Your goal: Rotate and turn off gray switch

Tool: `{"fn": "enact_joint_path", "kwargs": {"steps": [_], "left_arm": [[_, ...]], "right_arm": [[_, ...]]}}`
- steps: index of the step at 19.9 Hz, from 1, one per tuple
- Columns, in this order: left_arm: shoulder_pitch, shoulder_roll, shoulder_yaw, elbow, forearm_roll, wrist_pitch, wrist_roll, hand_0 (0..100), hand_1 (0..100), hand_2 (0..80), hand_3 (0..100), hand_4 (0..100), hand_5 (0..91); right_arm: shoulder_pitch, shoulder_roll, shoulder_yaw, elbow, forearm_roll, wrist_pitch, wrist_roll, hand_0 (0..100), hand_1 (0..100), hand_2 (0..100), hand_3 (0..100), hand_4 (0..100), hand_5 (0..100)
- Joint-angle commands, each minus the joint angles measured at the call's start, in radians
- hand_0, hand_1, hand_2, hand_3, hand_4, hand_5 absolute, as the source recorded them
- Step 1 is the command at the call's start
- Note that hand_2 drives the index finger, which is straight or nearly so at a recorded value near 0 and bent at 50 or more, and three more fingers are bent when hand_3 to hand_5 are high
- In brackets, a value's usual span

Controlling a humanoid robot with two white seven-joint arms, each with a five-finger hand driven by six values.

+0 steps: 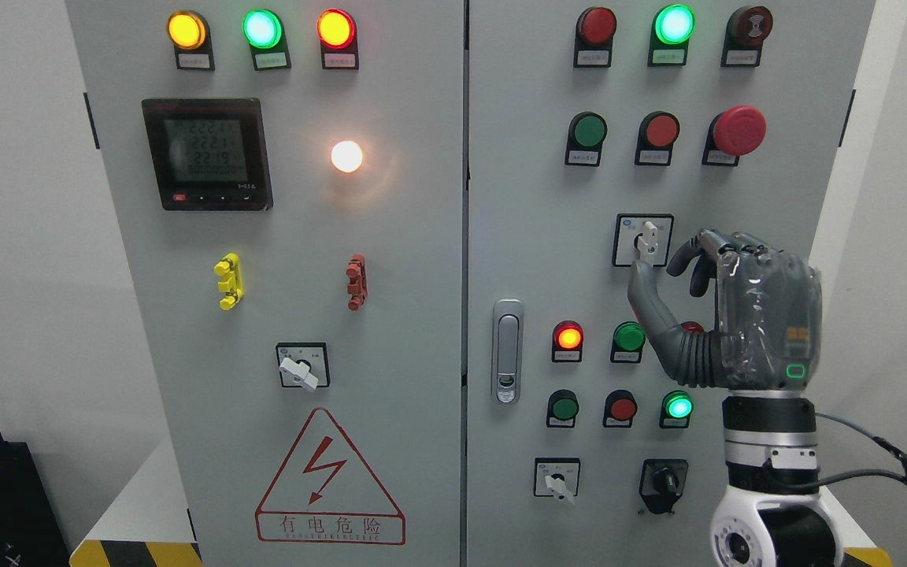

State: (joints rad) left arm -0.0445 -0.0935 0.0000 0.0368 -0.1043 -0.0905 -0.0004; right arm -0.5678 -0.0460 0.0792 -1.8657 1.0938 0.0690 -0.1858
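The gray rotary switch (pixel 647 239) sits on a white square plate (pixel 625 236) on the cabinet's right door, its handle standing nearly upright with a slight lean to the right. My right hand (pixel 658 264) reaches up from the lower right and is open around the switch. The thumb (pixel 646 295) points up, its tip just under the handle's lower end. The curled fingers (pixel 694 256) hang to the right of the handle, a small gap away. Nothing is gripped. The left hand does not show.
Similar rotary switches sit on the left door (pixel 298 368) and at the lower right (pixel 557 482), beside a black knob (pixel 662 480). Lit lamps and push buttons (pixel 628 337) crowd around the hand. The red mushroom button (pixel 738 130) stands above, the door latch (pixel 507 350) to the left.
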Motion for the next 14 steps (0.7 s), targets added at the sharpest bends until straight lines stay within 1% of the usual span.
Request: {"fn": "enact_joint_path", "kwargs": {"steps": [1,2,3,4,5,6,8,9,11,14], "left_arm": [[0.0,0.0,0.032,0.0,0.0,0.0,0.0,12,39,0.0,0,0,0.0],[0.0,0.0,0.032,0.0,0.0,0.0,0.0,12,39,0.0,0,0,0.0],[0.0,0.0,0.032,0.0,0.0,0.0,0.0,12,39,0.0,0,0,0.0],[0.0,0.0,0.032,0.0,0.0,0.0,0.0,12,39,0.0,0,0,0.0],[0.0,0.0,0.032,0.0,0.0,0.0,0.0,12,39,0.0,0,0,0.0],[0.0,0.0,0.032,0.0,0.0,0.0,0.0,12,39,0.0,0,0,0.0],[0.0,0.0,0.032,0.0,0.0,0.0,0.0,12,39,0.0,0,0,0.0],[0.0,0.0,0.032,0.0,0.0,0.0,0.0,12,39,0.0,0,0,0.0],[0.0,0.0,0.032,0.0,0.0,0.0,0.0,12,39,0.0,0,0,0.0],[0.0,0.0,0.032,0.0,0.0,0.0,0.0,12,39,0.0,0,0,0.0]], "right_arm": [[0.095,-0.005,-0.01,-0.127,0.0,-0.05,-0.02,41,28,42,61,49,38],[0.107,-0.005,-0.015,-0.136,-0.002,-0.063,-0.02,41,26,38,51,40,30],[0.123,-0.005,-0.016,-0.144,-0.002,-0.077,-0.02,41,25,36,48,37,26],[0.131,-0.005,-0.018,-0.148,-0.002,-0.089,-0.02,41,24,34,43,32,22],[0.135,-0.005,-0.022,-0.151,-0.002,-0.093,-0.021,41,21,30,33,23,14],[0.141,-0.005,-0.024,-0.151,-0.002,-0.094,-0.021,41,20,29,31,22,12],[0.151,-0.005,-0.024,-0.156,-0.002,-0.095,-0.02,40,18,24,23,12,3],[0.158,-0.006,-0.025,-0.161,-0.002,-0.101,-0.018,40,18,24,22,11,2],[0.161,-0.006,-0.032,-0.162,-0.002,-0.115,-0.015,38,16,17,15,3,0],[0.161,-0.006,-0.035,-0.164,-0.002,-0.115,-0.014,33,17,15,14,2,0]]}}
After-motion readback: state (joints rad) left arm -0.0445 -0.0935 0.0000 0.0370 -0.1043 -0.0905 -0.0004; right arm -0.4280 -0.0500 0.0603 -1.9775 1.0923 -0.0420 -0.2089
